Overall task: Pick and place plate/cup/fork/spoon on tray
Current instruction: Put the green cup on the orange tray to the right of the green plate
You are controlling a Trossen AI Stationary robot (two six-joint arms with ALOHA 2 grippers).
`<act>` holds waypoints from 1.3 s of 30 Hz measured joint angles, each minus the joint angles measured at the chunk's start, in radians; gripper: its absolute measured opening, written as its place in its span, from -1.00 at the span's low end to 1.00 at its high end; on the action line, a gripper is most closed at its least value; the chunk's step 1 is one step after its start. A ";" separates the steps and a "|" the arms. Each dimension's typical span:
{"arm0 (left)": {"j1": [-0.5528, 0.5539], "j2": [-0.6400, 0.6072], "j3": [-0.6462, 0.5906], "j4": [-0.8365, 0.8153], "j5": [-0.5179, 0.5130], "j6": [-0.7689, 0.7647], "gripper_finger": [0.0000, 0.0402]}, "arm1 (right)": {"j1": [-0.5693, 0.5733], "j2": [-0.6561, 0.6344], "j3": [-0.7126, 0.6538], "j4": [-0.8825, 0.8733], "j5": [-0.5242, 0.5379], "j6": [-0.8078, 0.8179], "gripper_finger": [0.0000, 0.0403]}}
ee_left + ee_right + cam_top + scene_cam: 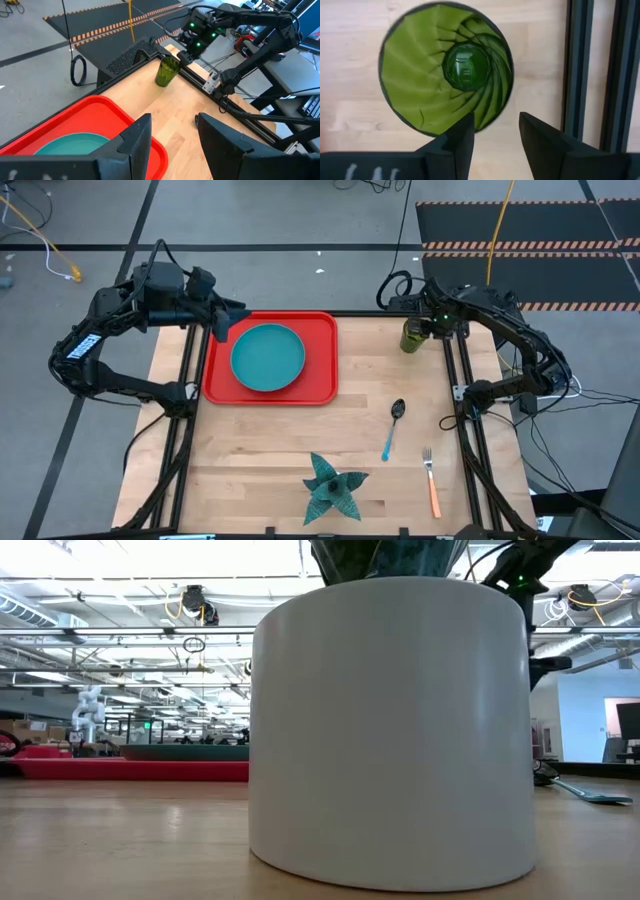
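plate on tray, cup right

Light wood table, black rails along both sides. Landmark: red tray, lying flat on the far left part of the top. Olive-green cup stands upright right of the tray, near the right rail. Blue-handled spoon lies near-right of the tray, bowl toward the far edge. Orange-handled fork lies farther right and nearer. Teal folded star-shaped object sits near-side of the tray.
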 joint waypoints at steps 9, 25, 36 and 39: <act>0.000 0.000 0.000 0.000 0.000 0.000 -0.19 | -0.012 0.000 0.000 0.082 0.029 -0.016 -0.26; 0.000 0.000 0.000 -0.054 -0.047 0.006 -0.19 | -0.039 0.058 0.000 0.110 0.046 -0.067 -0.26; 0.000 0.000 0.000 -0.053 -0.046 0.002 -0.19 | -0.036 0.064 0.000 0.106 0.045 -0.089 -0.26; 0.000 0.000 0.000 -0.053 -0.046 0.001 -0.19 | -0.024 0.064 -0.020 0.117 0.047 -0.093 -0.26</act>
